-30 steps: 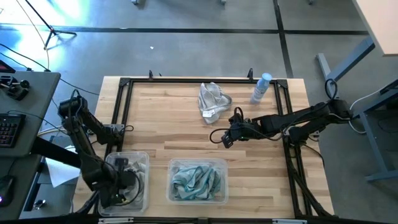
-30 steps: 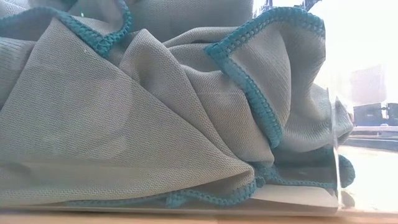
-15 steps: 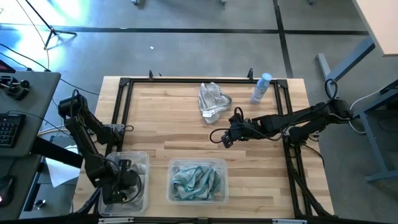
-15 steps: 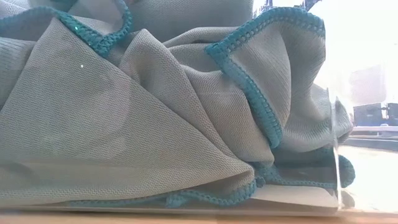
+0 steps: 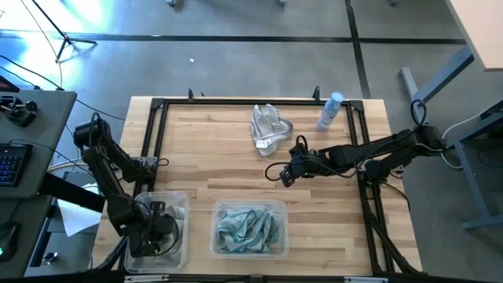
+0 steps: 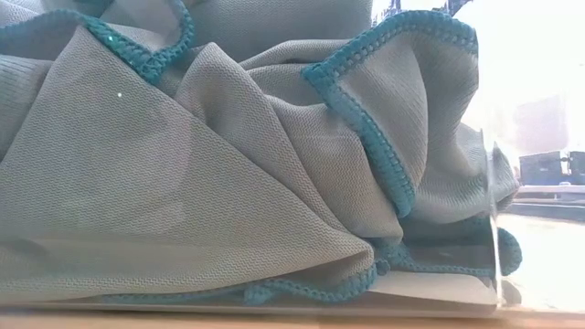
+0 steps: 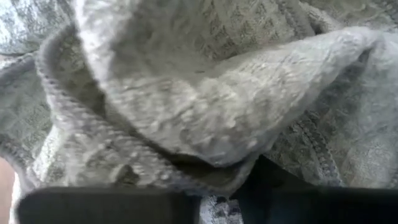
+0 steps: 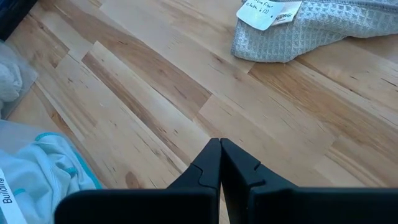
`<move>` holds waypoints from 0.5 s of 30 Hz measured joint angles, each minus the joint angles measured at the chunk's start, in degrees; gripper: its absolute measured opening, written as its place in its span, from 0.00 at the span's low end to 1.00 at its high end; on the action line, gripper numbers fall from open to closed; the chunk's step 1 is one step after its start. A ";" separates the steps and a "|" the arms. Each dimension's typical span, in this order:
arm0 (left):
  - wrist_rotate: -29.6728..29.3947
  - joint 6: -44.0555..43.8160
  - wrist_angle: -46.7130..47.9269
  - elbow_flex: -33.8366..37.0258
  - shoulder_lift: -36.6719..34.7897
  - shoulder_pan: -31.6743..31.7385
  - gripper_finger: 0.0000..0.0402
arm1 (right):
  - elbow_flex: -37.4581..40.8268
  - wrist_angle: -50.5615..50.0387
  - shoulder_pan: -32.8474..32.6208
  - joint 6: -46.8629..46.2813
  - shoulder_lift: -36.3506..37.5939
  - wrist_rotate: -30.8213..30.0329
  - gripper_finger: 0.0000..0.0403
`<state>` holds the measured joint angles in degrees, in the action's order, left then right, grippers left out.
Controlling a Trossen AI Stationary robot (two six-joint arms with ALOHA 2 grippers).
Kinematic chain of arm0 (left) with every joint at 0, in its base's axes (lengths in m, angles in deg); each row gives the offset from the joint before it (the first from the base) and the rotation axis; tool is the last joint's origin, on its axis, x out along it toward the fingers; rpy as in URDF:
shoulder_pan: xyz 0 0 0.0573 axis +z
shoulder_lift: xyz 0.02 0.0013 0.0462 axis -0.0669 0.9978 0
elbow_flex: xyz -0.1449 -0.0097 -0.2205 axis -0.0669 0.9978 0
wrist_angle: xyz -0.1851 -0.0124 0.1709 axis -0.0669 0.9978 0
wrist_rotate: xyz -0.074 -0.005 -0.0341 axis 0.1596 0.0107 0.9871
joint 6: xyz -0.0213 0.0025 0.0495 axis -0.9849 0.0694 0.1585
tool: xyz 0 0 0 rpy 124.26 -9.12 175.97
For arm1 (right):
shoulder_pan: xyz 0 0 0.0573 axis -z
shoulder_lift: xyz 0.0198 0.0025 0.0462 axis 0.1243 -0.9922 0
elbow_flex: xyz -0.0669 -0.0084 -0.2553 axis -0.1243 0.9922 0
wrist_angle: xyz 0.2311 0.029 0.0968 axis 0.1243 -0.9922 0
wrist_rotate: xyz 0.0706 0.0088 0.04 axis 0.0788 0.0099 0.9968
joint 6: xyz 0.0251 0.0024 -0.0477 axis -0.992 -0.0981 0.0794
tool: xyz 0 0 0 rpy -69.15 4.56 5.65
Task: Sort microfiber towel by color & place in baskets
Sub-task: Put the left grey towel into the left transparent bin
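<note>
My left gripper (image 5: pixel 153 224) is down in the narrower basket (image 5: pixel 185 236) at the table's near left corner, among grey-beige towels (image 7: pixel 217 93) that fill the left wrist view. The wider basket (image 5: pixel 216 208) beside it holds crumpled teal-blue towels (image 5: pixel 250 228), which fill the low view (image 6: pixel 228 183). One grey-beige towel (image 5: pixel 267 128) with a white tag (image 8: pixel 268 12) lies crumpled on the table's far middle. My right gripper (image 5: pixel 284 174) hovers shut (image 8: pixel 219 152) over bare wood between that towel and the wider basket.
A pale blue spray bottle (image 5: pixel 330 110) stands near the far right corner. A black frame (image 5: pixel 236 102) runs around the table's edges. Bare wood (image 5: pixel 212 165) lies between the baskets and the far towel. A desk with a keyboard (image 5: pixel 9 161) stands left of the table.
My left gripper has moved down a little in the narrower basket, and is still moving slowly. The towels have stayed where they were.
</note>
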<state>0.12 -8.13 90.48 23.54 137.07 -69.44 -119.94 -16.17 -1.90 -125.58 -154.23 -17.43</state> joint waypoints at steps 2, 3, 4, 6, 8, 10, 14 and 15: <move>0.10 -0.19 -0.01 0.04 -0.47 0.00 0.22 | 0.00 0.00 0.00 0.00 0.00 0.00 0.00; 0.09 -0.19 -0.01 0.04 -0.70 0.00 0.24 | 0.00 0.00 -0.01 0.00 0.00 0.00 0.00; 0.09 -0.19 -0.03 0.05 -0.98 0.00 0.26 | 0.00 0.00 0.00 0.00 0.00 0.00 0.00; 0.07 -0.21 0.07 0.15 -1.98 0.02 0.30 | 0.00 0.00 -0.02 0.00 0.00 -0.12 0.00; 0.07 -0.24 0.93 -0.34 -3.03 0.02 0.32 | 0.00 0.00 0.00 0.02 0.00 -0.67 0.00; -0.17 -0.29 2.55 -1.63 -4.30 0.04 0.33 | 0.00 0.00 -0.02 0.02 0.00 -1.33 0.00; -0.93 -0.81 8.38 -5.64 -6.90 0.04 0.31 | 0.00 0.00 0.01 0.02 0.00 -1.99 0.00; -0.95 -0.81 9.95 -6.76 -7.41 0.04 0.31 | 0.00 0.00 -0.01 0.02 0.00 -1.99 0.00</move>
<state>-0.83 -8.93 100.43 16.78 129.65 -69.39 -119.94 -16.17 -1.91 -125.56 -154.23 -19.42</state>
